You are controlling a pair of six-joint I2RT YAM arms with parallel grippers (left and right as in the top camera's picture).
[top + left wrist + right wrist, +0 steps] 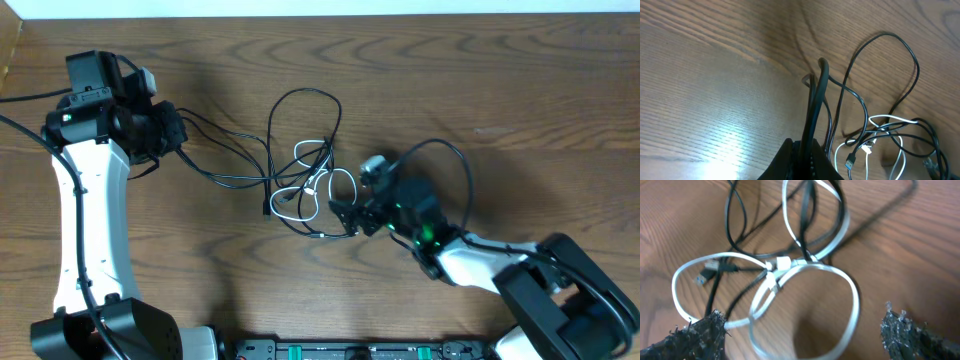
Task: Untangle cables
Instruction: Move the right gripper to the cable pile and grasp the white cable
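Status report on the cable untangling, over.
Left fingers shut on a black cable. Right fingers open, straddling the white cable loop. Other black loops tangled through it. Nothing else in the way.

The left arm (pixel 88 215) stretches from the near left to the far left, and the left gripper (pixel 172 130) points right with its fingers (pixel 816 100) pressed together. The right arm (pixel 480 262) reaches from the near right toward the middle, and the right gripper (pixel 350 216), seemingly tilted down, has its jaws spread wide.
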